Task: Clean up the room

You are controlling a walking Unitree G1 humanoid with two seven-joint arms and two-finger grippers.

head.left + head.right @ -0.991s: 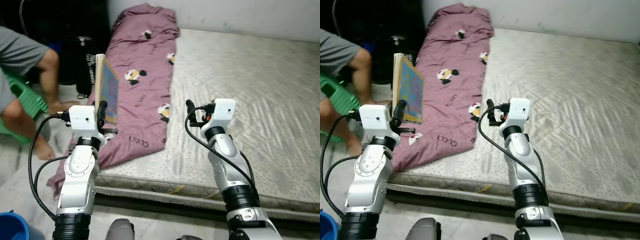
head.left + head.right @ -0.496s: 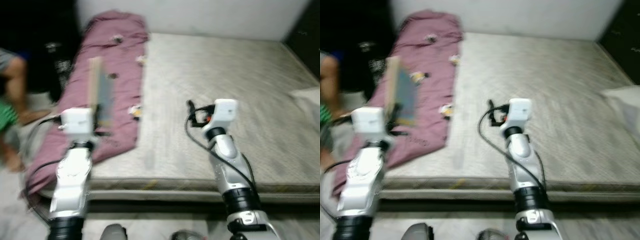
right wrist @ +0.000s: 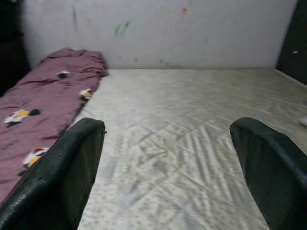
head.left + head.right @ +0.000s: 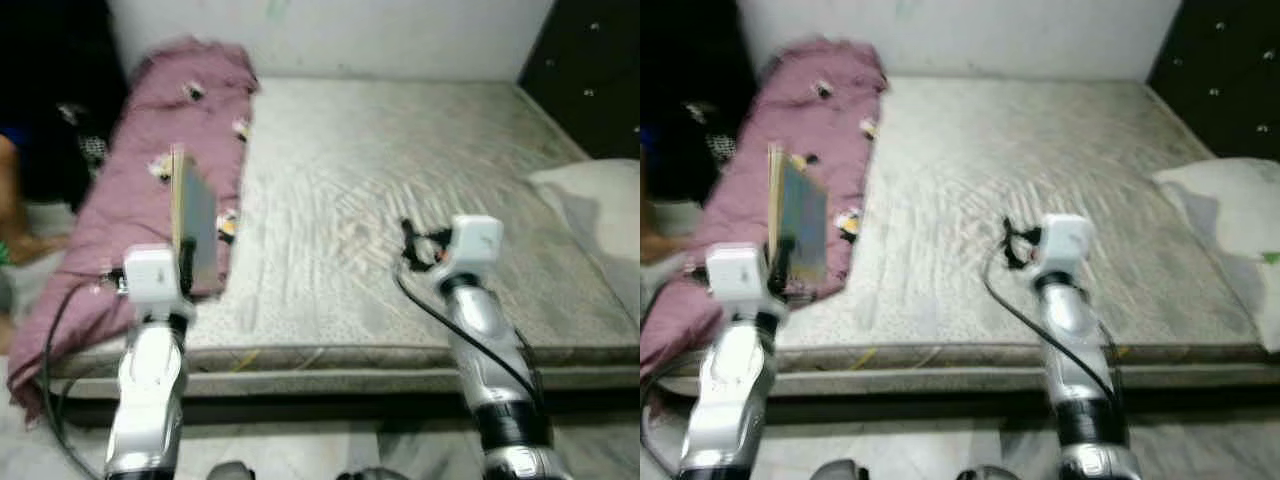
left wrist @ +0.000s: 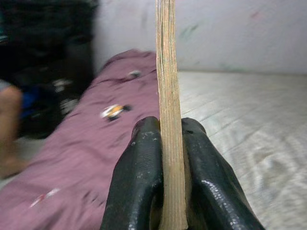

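Left claw point(image 5: 165, 191) is clenching a thin picture book point(image 4: 193, 215) upright, long axis vertical, hovering over the mattress point(image 4: 400, 180) edge beside the maroon blanket point(image 4: 120, 190). Right claw point(image 3: 168, 158) is hanging released over bare mattress; pillow point(image 4: 600, 215) lying beyond.

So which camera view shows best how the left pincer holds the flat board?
The left wrist view: the board is seen edge-on, clamped between both black fingers of the left pincer. The eye views, blurred, show its upright blue face above the wrist.
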